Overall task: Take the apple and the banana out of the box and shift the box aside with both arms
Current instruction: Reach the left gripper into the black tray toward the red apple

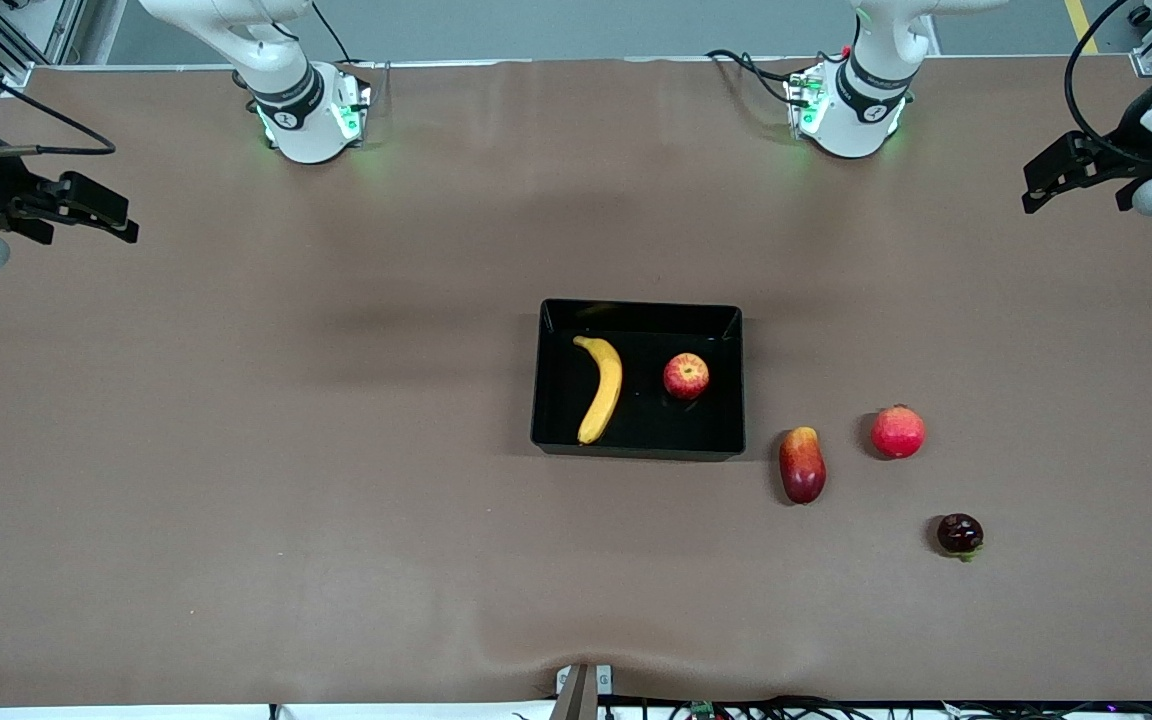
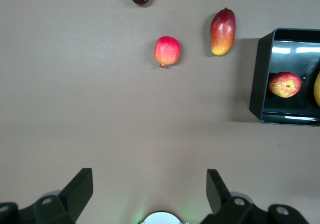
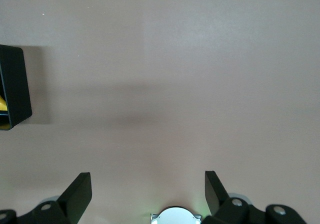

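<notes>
While nothing has yet been lifted: box [image 1: 639, 445] at mid-table, holding banana [image 1: 600, 388] toward the right arm's end and apple [image 1: 686, 376] toward the left arm's, each thereby lying closest to the arm likely to fetch it. Left gripper [image 2: 149, 190] raised over bare table at its own end, fingers spread wide, grasping nothing; right gripper [image 3: 148, 190] likewise over its end, spread and empty. Mango [image 1: 802, 465], pinkish-red fruit [image 1: 898, 432] and dark fruit [image 1: 960, 534] outside the box, toward the left arm's end.
</notes>
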Action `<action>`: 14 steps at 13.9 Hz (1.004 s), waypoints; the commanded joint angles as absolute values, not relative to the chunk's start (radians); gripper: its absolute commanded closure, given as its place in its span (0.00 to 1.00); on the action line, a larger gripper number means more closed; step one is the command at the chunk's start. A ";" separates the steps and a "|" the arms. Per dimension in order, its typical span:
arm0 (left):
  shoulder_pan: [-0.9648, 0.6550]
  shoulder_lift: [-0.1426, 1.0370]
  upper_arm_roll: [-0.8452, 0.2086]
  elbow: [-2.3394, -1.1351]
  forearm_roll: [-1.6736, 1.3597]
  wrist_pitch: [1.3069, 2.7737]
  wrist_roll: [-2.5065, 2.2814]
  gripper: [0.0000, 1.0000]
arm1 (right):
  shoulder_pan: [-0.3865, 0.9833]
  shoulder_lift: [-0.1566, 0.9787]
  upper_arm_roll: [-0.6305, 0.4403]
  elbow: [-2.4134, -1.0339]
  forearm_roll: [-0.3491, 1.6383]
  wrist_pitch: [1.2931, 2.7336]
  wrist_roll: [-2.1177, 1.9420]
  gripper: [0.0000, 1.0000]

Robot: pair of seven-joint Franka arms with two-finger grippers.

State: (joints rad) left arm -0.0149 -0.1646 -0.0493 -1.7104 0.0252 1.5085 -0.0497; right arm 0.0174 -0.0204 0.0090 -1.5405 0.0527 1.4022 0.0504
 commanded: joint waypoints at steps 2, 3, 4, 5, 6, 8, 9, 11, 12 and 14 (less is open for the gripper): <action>-0.017 -0.135 -0.055 -1.675 0.044 1.488 -0.035 0.00 | 0.005 -0.032 0.023 -1.549 0.055 1.393 0.057 0.00; -0.018 -0.117 -0.057 -1.660 0.044 1.488 -0.034 0.00 | 0.003 -0.032 0.023 -1.549 0.055 1.393 0.057 0.00; -0.018 -0.082 -0.057 -1.634 0.046 1.488 -0.034 0.00 | 0.003 -0.032 0.023 -1.549 0.055 1.393 0.057 0.00; -0.018 -0.037 -0.057 -1.594 0.046 1.488 -0.035 0.00 | 0.003 -0.032 0.023 -1.549 0.055 1.390 0.057 0.00; -0.020 0.012 -0.057 -1.553 0.046 1.485 -0.034 0.00 | 0.005 -0.032 0.023 -1.549 0.055 1.387 0.057 0.00; -0.037 0.070 -0.063 -1.539 0.038 1.482 -0.069 0.00 | 0.005 -0.032 0.023 -1.549 0.055 1.387 0.057 0.00; -0.063 0.098 -0.069 -1.537 0.037 1.483 -0.133 0.00 | 0.005 -0.032 0.023 -1.549 0.055 1.387 0.057 0.00; -0.138 0.149 -0.074 -1.534 0.034 1.489 -0.286 0.00 | 0.005 -0.032 0.025 -1.549 0.055 1.388 0.057 0.00; -0.179 0.172 -0.074 -1.532 0.032 1.503 -0.360 0.00 | 0.006 -0.032 0.025 -1.549 0.055 1.393 0.057 0.00; -0.242 0.216 -0.078 -1.535 0.023 1.601 -0.490 0.00 | 0.020 -0.032 0.025 -1.549 0.055 1.399 0.060 0.00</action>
